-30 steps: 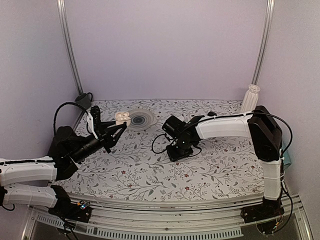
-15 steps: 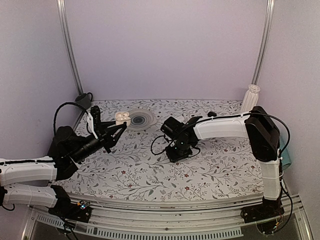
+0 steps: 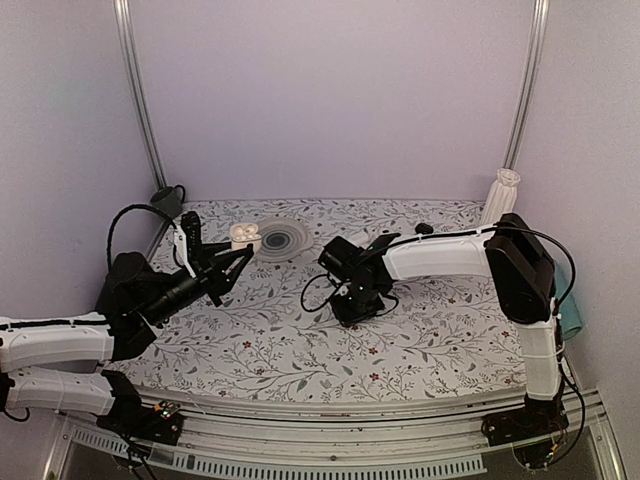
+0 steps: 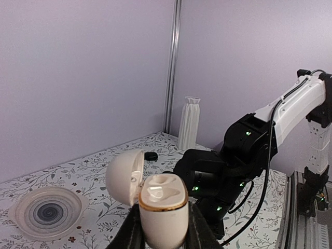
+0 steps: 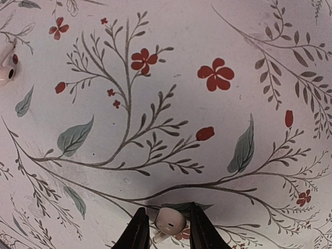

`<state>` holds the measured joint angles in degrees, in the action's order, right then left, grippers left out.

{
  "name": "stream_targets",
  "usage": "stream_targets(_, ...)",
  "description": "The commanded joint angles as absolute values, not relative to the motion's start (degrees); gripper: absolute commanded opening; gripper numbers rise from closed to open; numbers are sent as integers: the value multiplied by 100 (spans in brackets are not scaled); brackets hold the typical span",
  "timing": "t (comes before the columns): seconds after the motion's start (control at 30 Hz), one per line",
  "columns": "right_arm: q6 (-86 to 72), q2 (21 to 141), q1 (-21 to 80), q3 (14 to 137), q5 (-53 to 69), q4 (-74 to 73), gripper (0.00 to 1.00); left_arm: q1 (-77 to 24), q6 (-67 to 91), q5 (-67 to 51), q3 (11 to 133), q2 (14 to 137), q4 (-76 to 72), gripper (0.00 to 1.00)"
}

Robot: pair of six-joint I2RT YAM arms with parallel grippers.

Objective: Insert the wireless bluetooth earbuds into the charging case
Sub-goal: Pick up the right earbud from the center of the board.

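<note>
The charging case (image 4: 161, 207) is white with a gold rim. Its lid stands open to the left and both inner wells show. My left gripper (image 4: 162, 231) is shut on its lower body and holds it above the cloth (image 3: 245, 236). My right gripper (image 5: 169, 228) points down at the flowered cloth in the middle of the table (image 3: 352, 303). Its fingers hug one white earbud (image 5: 170, 222), whose stem points down-left. The second earbud (image 5: 6, 67) lies on the cloth at the left edge of the right wrist view, apart from the gripper.
A round swirl-patterned dish (image 3: 283, 240) (image 4: 46, 212) lies at the back left. A white ribbed vase (image 3: 500, 195) (image 4: 189, 123) stands in the far right corner. A small black piece (image 3: 424, 228) (image 4: 151, 155) lies near the back. The right arm (image 4: 244, 155) stands well to the right of the held case.
The right arm has shifted slightly left and lower over the cloth, and its jaws have narrowed around the earbud. The left arm and the case have not moved.
</note>
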<state>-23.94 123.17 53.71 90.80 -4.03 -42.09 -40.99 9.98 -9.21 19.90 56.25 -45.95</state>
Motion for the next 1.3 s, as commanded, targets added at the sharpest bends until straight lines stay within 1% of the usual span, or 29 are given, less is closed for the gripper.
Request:
stream_targets(0.0,-2344,12434,5431,9275,-544,-4379,27,-4120,1047,-949,2099,5587,-4746,0)
stream_targets(0.43,-2527,12672,5425,9523,-534,-4665,28,-4121,1045,-924,2065,5509,-4711,0)
stream_targets(0.57,-2782,12709,5430,9579,-671,-4811,24,-4122,1038,-932,2058,5502,-4702,0)
stream_targets(0.63,-2977,12694,5428,9555,-693,-4838,24,-4115,1038,-932,2064,5496,-4702,0)
stream_targets(0.7,-3141,12704,5429,9530,-698,-4864,25,-4119,1046,-929,2053,5486,-4702,0)
stream_targets(0.8,-3381,12666,5431,9466,-682,-4850,34,-4122,1055,-932,2042,5476,-4702,0)
stream_targets(0.9,-3612,12570,5424,9370,-535,-4706,37,-4121,1054,-934,2032,5460,-4711,0)
stream_targets(1.03,-3852,12489,5424,9315,-464,-4605,37,-4122,1055,-945,2020,5466,-4737,0)
stream_targets(1.27,-4276,12497,5417,9372,-714,-4839,31,-4122,1059,-933,1980,5423,-4751,0)
